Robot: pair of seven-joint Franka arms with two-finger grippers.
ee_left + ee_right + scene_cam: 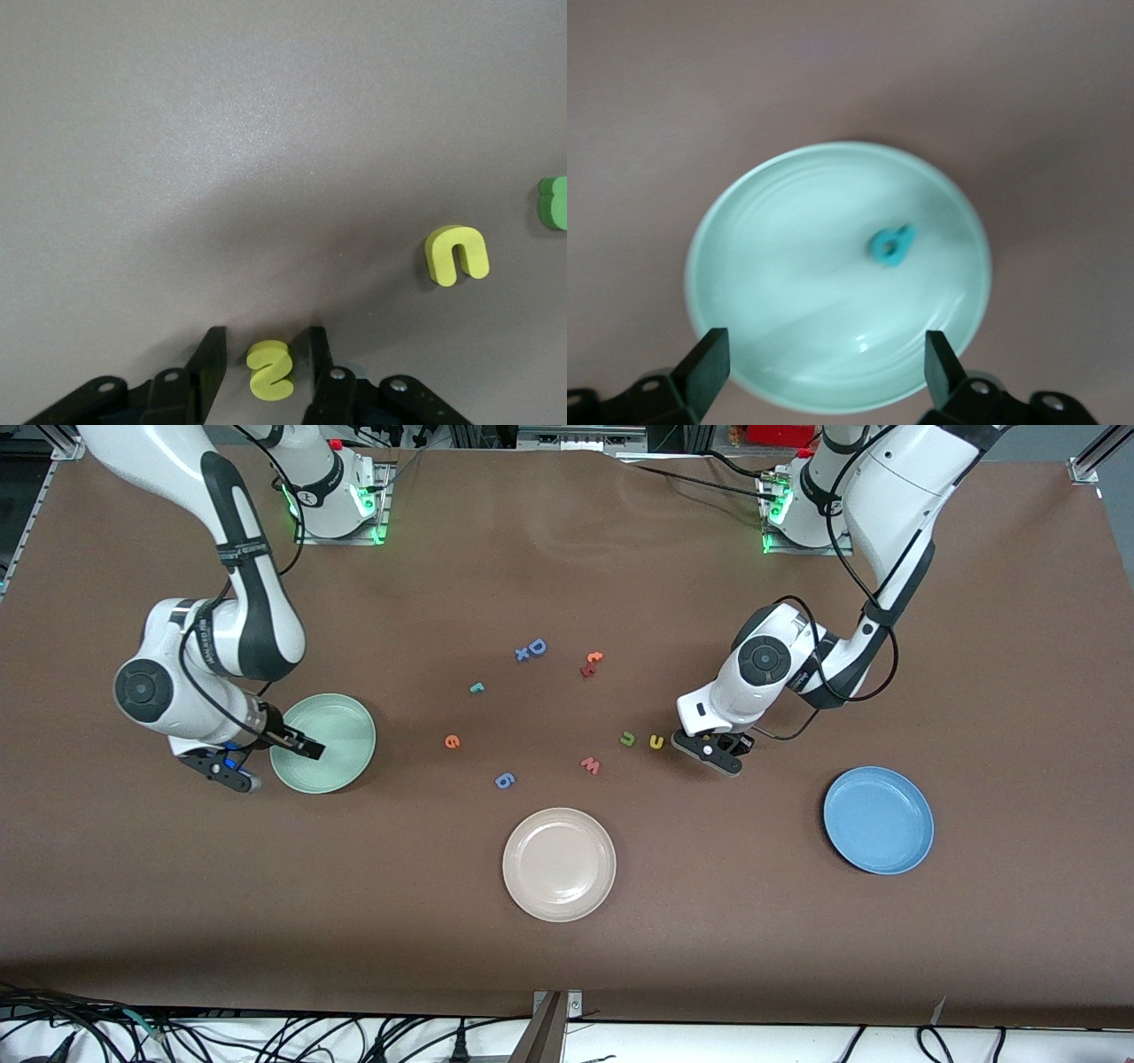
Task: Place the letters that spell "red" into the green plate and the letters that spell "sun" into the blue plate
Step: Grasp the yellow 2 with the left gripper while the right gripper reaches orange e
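My left gripper [711,747] is down at the table beside the yellow arch letter [656,741] and the green arch letter [627,738]. In the left wrist view the yellow s [270,369] lies between the fingers of this open gripper [264,338], with a narrow gap on each side. The yellow arch [457,254] and green arch [555,202] lie close by. My right gripper [298,744] hangs open over the green plate [345,717]. The teal d [891,245] lies in that plate [780,266], clear of the gripper [824,343]. The teal r [477,687] and orange e [453,741] lie mid-table. The blue plate [878,819] holds nothing.
A cream-white plate [559,864] sits nearest the front camera. Other loose letters lie mid-table: a blue g [504,780], a pink w [590,765], a blue D [536,646] and an orange t [594,658].
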